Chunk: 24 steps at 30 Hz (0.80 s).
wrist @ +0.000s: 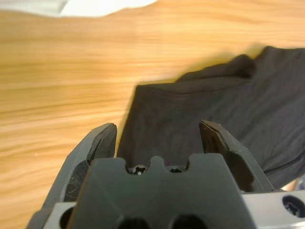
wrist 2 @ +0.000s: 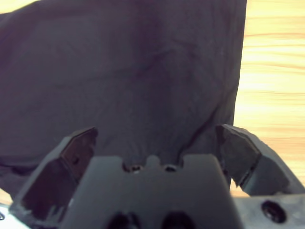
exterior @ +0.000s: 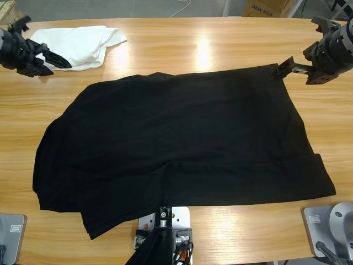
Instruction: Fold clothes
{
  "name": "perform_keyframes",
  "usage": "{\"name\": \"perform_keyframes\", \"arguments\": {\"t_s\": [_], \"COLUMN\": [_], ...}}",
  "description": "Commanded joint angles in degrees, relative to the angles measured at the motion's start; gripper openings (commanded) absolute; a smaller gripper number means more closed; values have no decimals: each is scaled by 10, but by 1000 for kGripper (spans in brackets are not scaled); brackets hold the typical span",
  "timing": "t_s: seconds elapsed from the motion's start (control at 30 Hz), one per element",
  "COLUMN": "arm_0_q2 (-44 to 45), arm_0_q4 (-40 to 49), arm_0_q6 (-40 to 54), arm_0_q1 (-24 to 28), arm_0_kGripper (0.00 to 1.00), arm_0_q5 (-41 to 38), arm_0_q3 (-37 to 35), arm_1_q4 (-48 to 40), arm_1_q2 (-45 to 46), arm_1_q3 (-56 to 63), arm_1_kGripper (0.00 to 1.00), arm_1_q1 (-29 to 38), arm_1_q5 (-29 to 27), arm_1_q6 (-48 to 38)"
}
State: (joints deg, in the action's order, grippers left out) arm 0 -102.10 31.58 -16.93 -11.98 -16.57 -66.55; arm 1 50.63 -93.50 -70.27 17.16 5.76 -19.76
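High view is showing the black T-shirt (exterior: 182,149) lying flat along the worktop (exterior: 198,44), long axis left-right, its far right corner lying just at the right gripper (exterior: 284,68), both arms' fingers spreading wide, holding nothing

A long wooden table (exterior: 182,47) with a pale, streaked grain fills most of the high view. A crumpled white garment (exterior: 83,44) is laid on it near the far left corner, and a strip of that fabric is seen at the top edge of the left wrist view. Beyond the table's far edge, a cardboard box (exterior: 267,8) with dark lettering and a white cable (exterior: 182,8) on the floor are partly seen.
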Motion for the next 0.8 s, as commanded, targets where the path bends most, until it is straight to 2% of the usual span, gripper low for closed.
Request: {"name": "perform_keyframes", "arguments": {"t_s": [0.03, 0.1, 0.17, 0.2, 0.23, 0.3, 0.37, 0.57, 0.8], "arm_0_q2": [-124, -144, -167, -175, -181, -196, -220, -271, -334], "arm_0_q4": [-48, -75, -72, -61, -42, 13, 86, 184, 286], "arm_0_q6": [-27, -43, -11, 29, 79, 243, 314, 344, 387], "arm_0_q1": [3, -7, -20, -31, -47, -83, -103, -119, -121], "arm_0_kGripper": [669, 669, 687, 749, 761, 761, 761, 761, 753], "arm_0_q5": [-88, -90, -91, -92, -90, -54, -28, 53, 57], "arm_0_q3": [-57, -67, -84, -97, -114, -153, -206, -310, -415], "arm_1_q4": [-8, -13, -15, -17, -18, -20, -28, -49, -55], "arm_1_q2": [-46, -50, -55, -57, -59, -62, -64, -66, -76], "arm_1_q3": [2, 2, 2, 2, 2, 6, 19, 53, 62], "arm_1_kGripper": [1000, 1000, 1000, 1000, 1000, 1000, 1000, 1000, 1000], "arm_1_q1": [-5, -5, -5, -5, -5, -5, -5, -5, -5], "arm_1_q5": [13, 13, 13, 14, 14, 15, 17, 25, 28], "arm_1_q6": [9, 9, 9, 10, 11, 14, 14, 14, 14]}}
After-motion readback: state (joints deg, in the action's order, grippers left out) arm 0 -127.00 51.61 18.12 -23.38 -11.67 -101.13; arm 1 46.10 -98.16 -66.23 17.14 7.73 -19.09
